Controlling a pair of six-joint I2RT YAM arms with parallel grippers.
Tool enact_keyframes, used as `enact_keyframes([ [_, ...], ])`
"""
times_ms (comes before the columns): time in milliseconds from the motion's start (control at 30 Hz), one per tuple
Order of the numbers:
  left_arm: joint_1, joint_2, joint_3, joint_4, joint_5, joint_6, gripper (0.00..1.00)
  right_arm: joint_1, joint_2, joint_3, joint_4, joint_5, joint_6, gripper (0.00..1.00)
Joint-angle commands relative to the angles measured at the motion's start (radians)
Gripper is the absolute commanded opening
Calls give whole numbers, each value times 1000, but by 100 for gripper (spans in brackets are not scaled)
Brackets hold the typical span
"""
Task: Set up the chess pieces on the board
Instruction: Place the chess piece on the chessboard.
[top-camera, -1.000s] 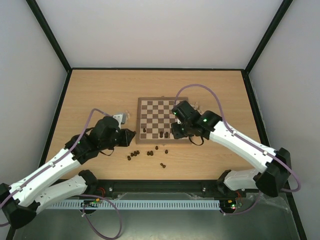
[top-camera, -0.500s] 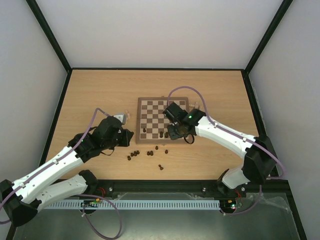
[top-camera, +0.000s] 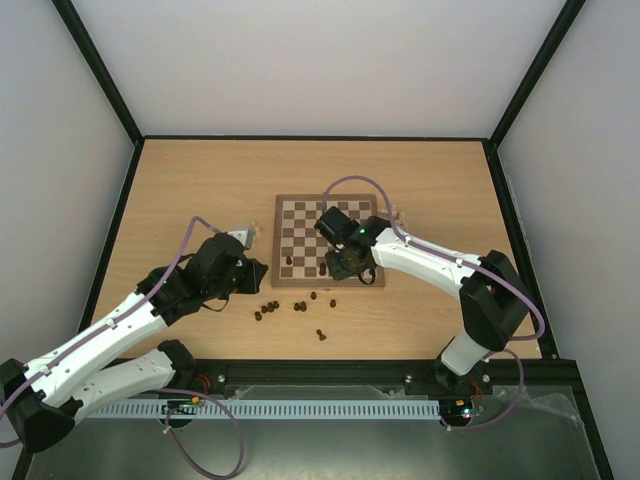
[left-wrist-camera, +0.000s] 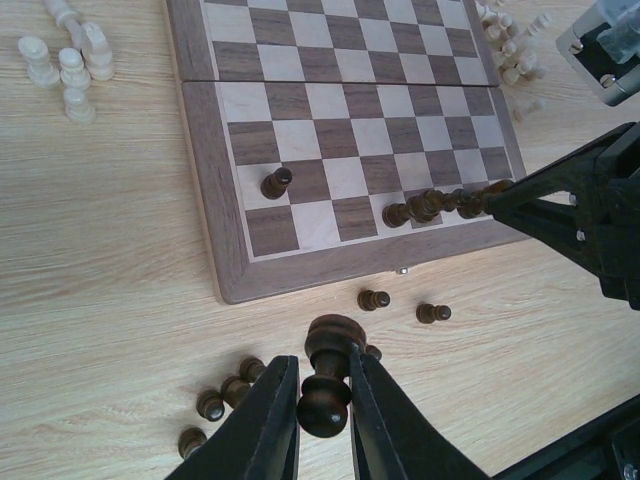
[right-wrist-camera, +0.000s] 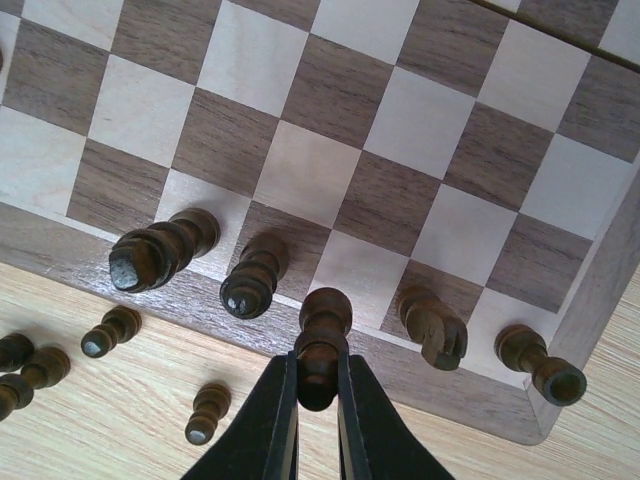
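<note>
The chessboard (top-camera: 310, 222) lies mid-table and also shows in the left wrist view (left-wrist-camera: 300, 110) and the right wrist view (right-wrist-camera: 330, 110). My left gripper (left-wrist-camera: 323, 405) is shut on a dark pawn (left-wrist-camera: 328, 375), held above the table just left of the board's near edge (top-camera: 258, 272). My right gripper (right-wrist-camera: 318, 385) is shut on a dark piece (right-wrist-camera: 320, 335) over the board's near row (top-camera: 338, 268). Several dark pieces (right-wrist-camera: 250, 275) stand in that row. Loose dark pieces (top-camera: 268, 309) lie on the table before the board.
Pale pieces lie off the board's left far corner (left-wrist-camera: 65, 60) and right far corner (left-wrist-camera: 510, 45). One dark pawn (left-wrist-camera: 277, 182) stands alone on the board's left side. The tabletop (top-camera: 200, 180) has black-framed walls around it.
My right arm has swung left along the board's near row with its dark piece. My left gripper has shifted slightly left with the pawn.
</note>
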Motion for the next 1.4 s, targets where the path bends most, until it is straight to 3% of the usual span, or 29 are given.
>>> enact_keyframes([
  [0, -3, -7, -11, 6, -4, 8, 17, -1, 27, 12, -2, 10, -13, 5],
  [867, -4, 3, -16, 12, 2, 8, 17, -37, 59, -52, 45, 2, -26, 6],
  [1367, -4, 6, -18, 13, -3, -1, 18, -39, 14, -32, 32, -9, -32, 26],
])
